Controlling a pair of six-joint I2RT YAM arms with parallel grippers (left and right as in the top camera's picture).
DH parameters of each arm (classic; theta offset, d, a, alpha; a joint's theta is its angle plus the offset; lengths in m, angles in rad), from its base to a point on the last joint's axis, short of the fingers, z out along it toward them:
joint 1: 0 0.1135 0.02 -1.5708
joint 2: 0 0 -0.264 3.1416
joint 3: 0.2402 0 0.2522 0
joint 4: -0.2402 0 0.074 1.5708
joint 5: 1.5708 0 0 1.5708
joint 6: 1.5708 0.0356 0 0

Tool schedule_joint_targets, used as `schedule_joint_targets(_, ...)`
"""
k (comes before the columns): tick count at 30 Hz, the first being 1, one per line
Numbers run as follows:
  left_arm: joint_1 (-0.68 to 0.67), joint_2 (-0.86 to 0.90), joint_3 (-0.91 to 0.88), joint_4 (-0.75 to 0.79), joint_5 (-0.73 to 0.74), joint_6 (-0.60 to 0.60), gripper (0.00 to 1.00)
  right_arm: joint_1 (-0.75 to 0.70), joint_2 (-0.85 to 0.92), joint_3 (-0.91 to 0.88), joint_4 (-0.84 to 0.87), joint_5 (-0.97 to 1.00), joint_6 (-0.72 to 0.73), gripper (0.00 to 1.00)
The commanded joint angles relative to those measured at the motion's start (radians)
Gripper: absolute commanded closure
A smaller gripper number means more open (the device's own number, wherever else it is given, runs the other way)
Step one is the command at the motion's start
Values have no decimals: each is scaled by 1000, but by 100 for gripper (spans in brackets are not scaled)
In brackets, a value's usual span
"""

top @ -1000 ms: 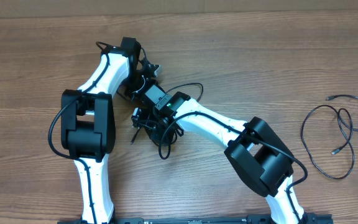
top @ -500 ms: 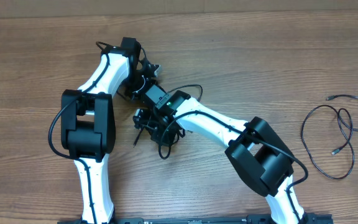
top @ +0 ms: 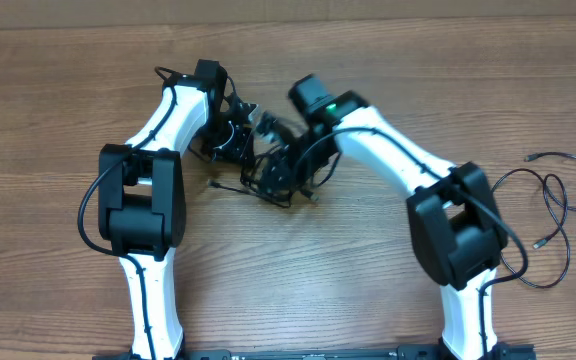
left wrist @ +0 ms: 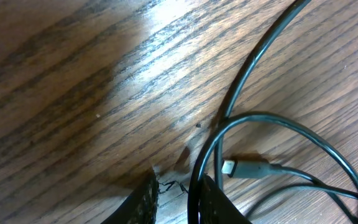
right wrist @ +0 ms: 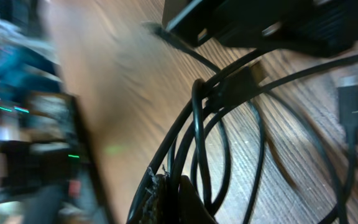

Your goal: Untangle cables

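Note:
A tangle of thin black cables (top: pixel 280 178) lies mid-table between both arms. My right gripper (top: pixel 282 150) comes at it from the upper right and is shut on one cable (right wrist: pixel 194 124), which runs out between its closed fingers (right wrist: pixel 188 199) while other loops hang round them. My left gripper (top: pixel 238 135) sits at the tangle's left edge. Its jaws stand a little apart, and a cable (left wrist: pixel 197 168) passes between them against the right finger (left wrist: pixel 215 202). A silver-tipped plug (left wrist: pixel 247 168) lies just beyond. Another plug (right wrist: pixel 350 102) rests on the wood.
A separate black cable (top: pixel 543 215) lies looped on the wooden table (top: pixel 418 300) at the far right, near the right arm's base. The dark body of the left arm's gripper (right wrist: pixel 272 25) fills the top of the right wrist view.
The right arm has swung from below and right of the tangle to above and right of it. Its gripper has shut on a cable, and the tangle has shifted right and spread out.

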Motion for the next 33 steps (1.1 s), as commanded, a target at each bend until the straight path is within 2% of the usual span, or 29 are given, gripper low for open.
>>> schedule_joint_targets(1,10,9,-6,2,-39,0,76,-71,-39,24,0,-211,24,96)
schedule_joint_targets(7,10,9,-6,-2,-60,0,76,-159,-39,24,1,-179,63,96)
schedule_joint_targets(15,10,9,-6,-2,-72,-6,76,-208,-39,24,39,48,324,96)
schedule_joint_targets(21,10,9,-6,-2,-108,-31,76,-283,-39,24,141,-22,496,96)
schedule_joint_targets(27,10,9,-6,-2,-112,-31,74,-365,-39,24,158,-56,504,96)
schedule_joint_targets(33,10,9,-6,-3,-133,-39,74,-394,-39,24,146,79,502,96)
